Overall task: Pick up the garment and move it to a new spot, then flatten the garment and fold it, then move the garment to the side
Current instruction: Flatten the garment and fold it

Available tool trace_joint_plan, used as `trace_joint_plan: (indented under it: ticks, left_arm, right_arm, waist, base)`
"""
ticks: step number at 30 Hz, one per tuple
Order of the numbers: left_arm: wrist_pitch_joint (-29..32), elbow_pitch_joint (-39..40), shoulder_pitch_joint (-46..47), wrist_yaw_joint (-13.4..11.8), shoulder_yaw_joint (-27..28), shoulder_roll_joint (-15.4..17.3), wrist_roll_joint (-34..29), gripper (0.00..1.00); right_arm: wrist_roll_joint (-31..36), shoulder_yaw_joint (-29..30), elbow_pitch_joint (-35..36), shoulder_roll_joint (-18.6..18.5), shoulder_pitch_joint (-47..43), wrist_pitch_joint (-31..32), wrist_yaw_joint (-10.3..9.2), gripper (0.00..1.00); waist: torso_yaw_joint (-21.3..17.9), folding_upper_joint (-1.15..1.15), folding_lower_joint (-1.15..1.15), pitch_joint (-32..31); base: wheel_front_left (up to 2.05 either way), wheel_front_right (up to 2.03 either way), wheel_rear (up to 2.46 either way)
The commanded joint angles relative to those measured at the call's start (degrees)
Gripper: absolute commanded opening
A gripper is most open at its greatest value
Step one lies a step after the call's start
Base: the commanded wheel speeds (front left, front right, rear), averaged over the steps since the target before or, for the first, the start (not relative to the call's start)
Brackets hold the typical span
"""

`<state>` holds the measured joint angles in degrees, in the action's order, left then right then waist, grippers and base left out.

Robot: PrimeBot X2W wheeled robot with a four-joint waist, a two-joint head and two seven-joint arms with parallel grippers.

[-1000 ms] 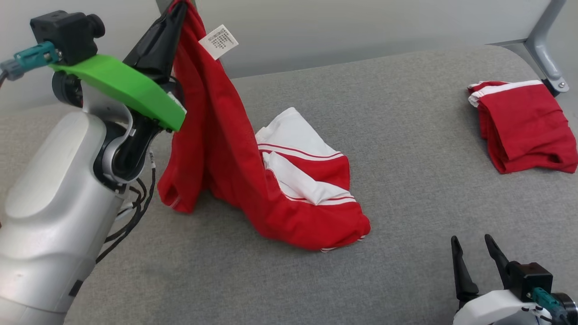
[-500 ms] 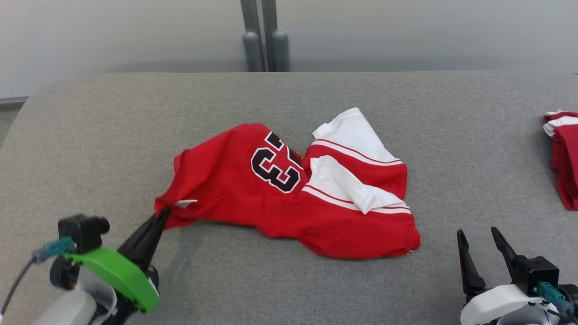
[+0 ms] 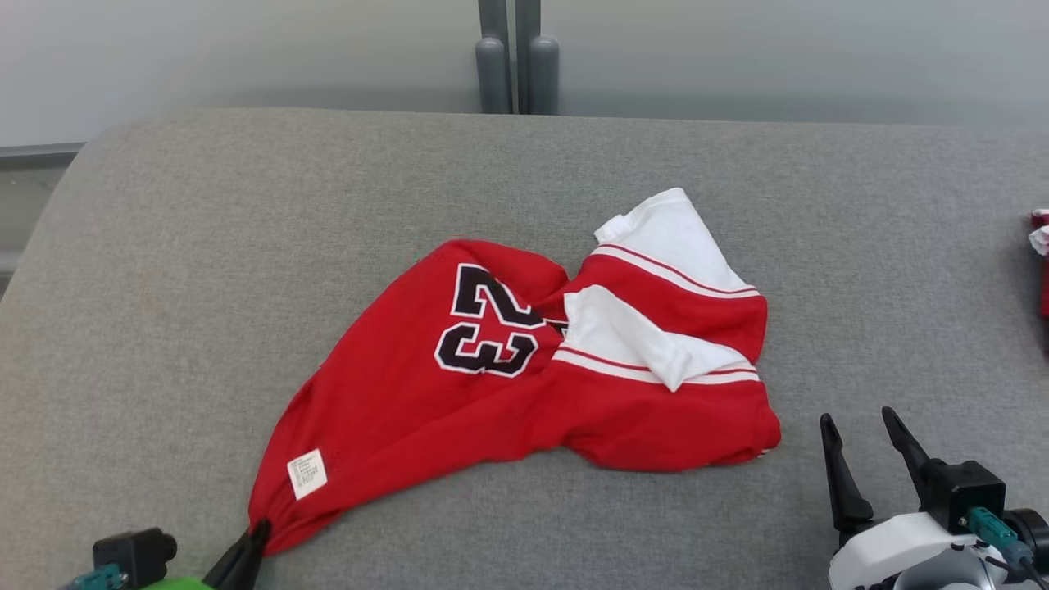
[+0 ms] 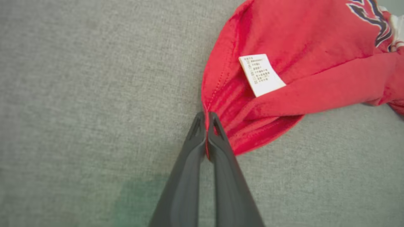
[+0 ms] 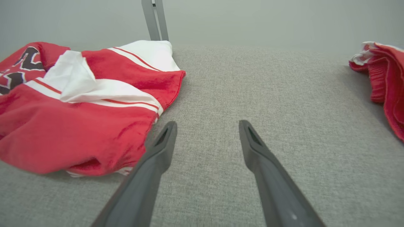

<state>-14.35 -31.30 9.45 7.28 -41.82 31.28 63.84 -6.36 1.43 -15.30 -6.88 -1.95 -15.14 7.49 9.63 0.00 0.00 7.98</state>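
The garment (image 3: pixel 492 385) is a red jersey with white panels and a black "23", lying crumpled across the middle of the grey padded table (image 3: pixel 164 270). My left gripper (image 3: pixel 256 528) sits at the bottom left, shut on the jersey's near-left corner. In the left wrist view that gripper (image 4: pixel 206 117) pinches a red hem, with the white care label (image 4: pixel 260 75) just beyond it. My right gripper (image 3: pixel 856 426) rests open at the lower right, just right of the jersey's edge. In the right wrist view its fingers (image 5: pixel 206 126) are spread with bare table between them, the jersey (image 5: pixel 79 104) to their left.
A second red and white garment, folded (image 5: pixel 383 82), lies at the table's far right edge (image 3: pixel 1041 262). Two grey posts (image 3: pixel 516 61) stand behind the table's far edge. The table's rounded left end (image 3: pixel 49 221) drops off at the left.
My left gripper has brought the held corner down from high in the air and pulled it toward the near left, stretching the jersey out on the table. The head camera has shifted. The right gripper has moved a little.
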Motion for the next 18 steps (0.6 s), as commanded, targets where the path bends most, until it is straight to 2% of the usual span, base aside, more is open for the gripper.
trace_joint_plan:
  ticks: [1,4,6,8,9,11,13,15,18]
  left_arm:
    - [0.25,-0.76,-1.23,0.09,0.42,0.87,0.45,1.00]
    - [1.69,-1.75,-3.26,-1.29,1.60,2.79,2.58,1.00]
    - [1.80,-0.82,-4.19,-3.52,3.00,4.84,3.33,1.00]
    - [1.61,1.28,-5.17,-7.65,4.99,7.27,4.05,1.00]
    - [1.25,3.67,-5.31,-10.12,5.46,9.51,2.42,1.00]
    - [0.34,9.47,-4.29,-14.37,7.45,11.95,0.60,1.00]
    - [-0.01,16.83,-3.67,-17.25,8.20,13.95,-2.00,1.00]
    - [0.75,24.67,-1.66,-19.65,7.37,16.08,-5.58,1.00]
    - [4.65,33.76,3.52,-20.88,3.86,15.55,-10.84,1.00]
  right_arm:
    - [-0.06,0.08,0.02,-0.01,0.41,0.03,0.00,1.00]
    - [-0.15,0.10,0.14,0.17,0.56,0.03,-0.01,1.00]
    - [-0.14,0.22,0.35,0.41,0.59,0.03,-0.01,1.00]
    - [-0.19,0.14,0.61,0.69,0.54,0.03,-0.01,1.00]
    - [-0.28,0.04,0.77,0.82,0.57,0.03,0.00,1.00]
    - [-0.39,-0.06,1.05,1.10,0.41,0.03,-0.01,1.00]
    - [-0.32,-0.36,1.31,1.41,0.28,0.03,0.00,1.00]
    - [-0.28,-0.60,1.44,1.60,0.26,0.03,0.00,1.00]
    - [-0.21,-1.16,1.47,1.91,1.03,0.03,0.00,1.00]
  waist:
    - [-1.21,0.00,0.00,0.08]
    - [-3.01,0.00,0.00,0.29]
    - [-4.38,0.00,0.00,0.39]
    - [-5.87,0.00,0.00,0.42]
    - [-6.74,0.00,0.00,0.56]
    - [-8.10,0.00,0.00,0.64]
    - [-9.60,0.00,0.00,0.71]
    - [-11.13,0.00,0.00,0.83]
    - [-13.63,0.00,0.00,1.29]
  base:
    - [0.00,0.00,0.00]
    - [0.00,0.00,0.00]
    - [0.00,0.00,0.00]
    - [0.00,0.00,0.00]
    - [0.00,0.00,0.00]
    - [0.00,0.00,0.00]
    - [0.00,0.00,0.00]
    - [0.00,0.00,0.00]
    - [0.00,0.00,0.00]
